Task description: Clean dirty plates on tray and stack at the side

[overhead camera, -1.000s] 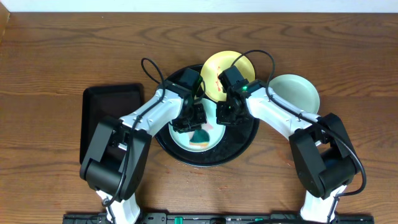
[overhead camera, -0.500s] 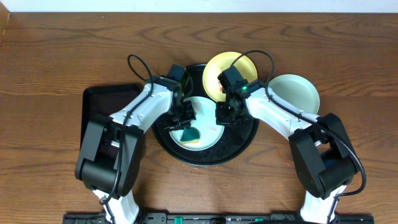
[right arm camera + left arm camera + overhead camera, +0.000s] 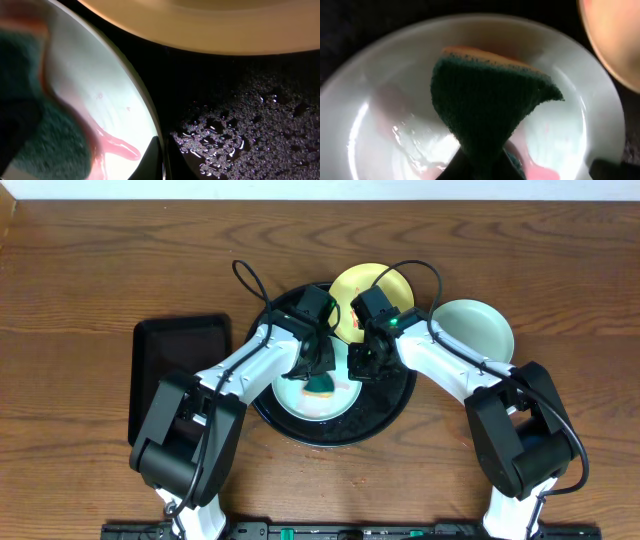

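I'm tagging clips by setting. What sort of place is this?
Probably a robotics lab bench staged as a dishwashing station: two robot arms at a wooden table, a wet black tray holding a red-smeared plate, and a green sponge pinched in the left hand.

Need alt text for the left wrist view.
A green sponge, orange-backed, pinched by the left gripper, fills the centre over a mint plate with pink-red smears. The edge of a yellow plate shows top right; the black tray lies behind.
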Controlling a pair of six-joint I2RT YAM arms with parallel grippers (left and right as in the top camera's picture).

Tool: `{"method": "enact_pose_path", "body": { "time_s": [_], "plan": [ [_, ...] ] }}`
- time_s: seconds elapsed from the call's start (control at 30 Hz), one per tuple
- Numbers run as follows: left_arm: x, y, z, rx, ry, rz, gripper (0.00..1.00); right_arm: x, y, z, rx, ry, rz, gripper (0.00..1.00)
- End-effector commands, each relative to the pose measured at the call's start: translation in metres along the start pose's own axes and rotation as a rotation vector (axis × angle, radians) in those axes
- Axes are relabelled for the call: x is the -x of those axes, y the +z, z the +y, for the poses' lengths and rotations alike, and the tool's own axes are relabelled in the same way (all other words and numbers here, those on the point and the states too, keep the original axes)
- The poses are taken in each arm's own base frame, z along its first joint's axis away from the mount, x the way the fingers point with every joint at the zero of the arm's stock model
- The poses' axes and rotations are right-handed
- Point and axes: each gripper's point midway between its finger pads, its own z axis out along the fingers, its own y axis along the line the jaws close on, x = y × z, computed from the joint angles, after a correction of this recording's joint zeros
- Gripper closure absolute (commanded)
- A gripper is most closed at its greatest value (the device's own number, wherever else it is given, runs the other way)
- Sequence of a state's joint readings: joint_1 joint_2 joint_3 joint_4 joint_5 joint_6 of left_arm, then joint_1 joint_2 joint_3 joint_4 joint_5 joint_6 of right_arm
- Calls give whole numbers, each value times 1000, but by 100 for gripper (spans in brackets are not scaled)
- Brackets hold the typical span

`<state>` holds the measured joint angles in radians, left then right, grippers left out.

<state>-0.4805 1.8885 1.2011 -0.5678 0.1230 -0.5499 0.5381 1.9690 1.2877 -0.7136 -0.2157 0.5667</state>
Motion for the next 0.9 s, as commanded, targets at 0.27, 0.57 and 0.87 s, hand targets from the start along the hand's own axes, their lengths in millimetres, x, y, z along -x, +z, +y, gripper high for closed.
{"method": "enact_pose_path", "body": {
  "time_s": [0.27,0.57,0.87],
  "plan": [
    [-7,-7,57,200,-235,36,93,1,4,1,-3,-10,3,99],
    [-63,-10,-3,-69,-46,302,93,1,4,1,-2,-11,2,99],
    [-51,-6,-26,-141,77,221,93,1,4,1,-1,-11,1,99]
  ]
}}
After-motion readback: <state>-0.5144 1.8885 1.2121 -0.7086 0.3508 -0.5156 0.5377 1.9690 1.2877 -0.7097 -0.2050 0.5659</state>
